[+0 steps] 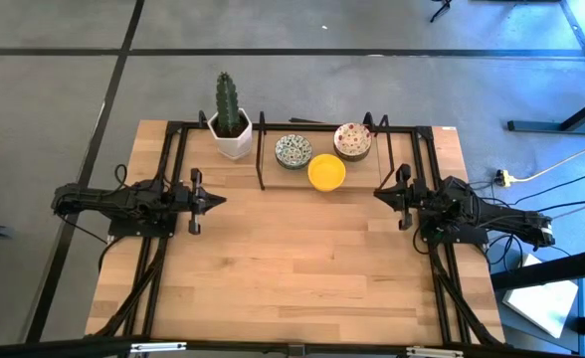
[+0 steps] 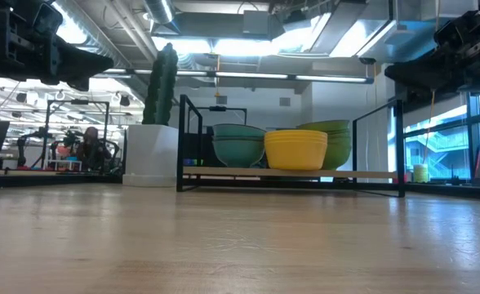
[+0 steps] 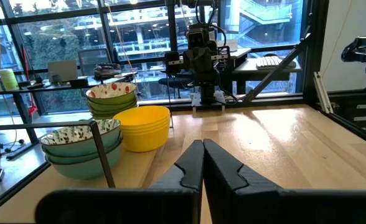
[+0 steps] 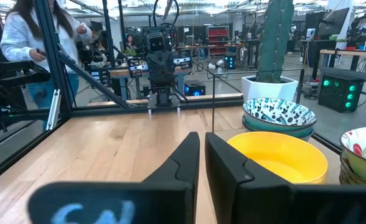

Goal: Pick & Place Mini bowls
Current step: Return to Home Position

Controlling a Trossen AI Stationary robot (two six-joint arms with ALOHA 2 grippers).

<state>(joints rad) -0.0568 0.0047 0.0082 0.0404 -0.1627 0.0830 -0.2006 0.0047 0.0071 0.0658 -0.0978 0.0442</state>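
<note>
The left gripper [image 1: 216, 200] hangs over the table with its two fingers pressed together and nothing between them. All the bowls are ahead of it and off to its left side, well apart from it, on the low shelf [image 2: 371, 173]. Nearest to this gripper stands the cactus pot [image 1: 233, 137], which is not part of the job. After it come the stack of blue-green patterned bowls [image 1: 293, 151], then the yellow stack [image 1: 326, 171], which sits a little closer to both grippers, and then the stack with red speckles [image 1: 353, 140]. The right gripper [image 1: 379, 195] faces the left one across the table, also closed and empty. For it the bowls are ahead and to its right, and the yellow stack is the closest.

I judge the bowls to be light, stiff and smooth, so they may slip and may chip. The best hold is on the rim, one finger inside and one outside, taking only the top bowl of a stack.
</note>
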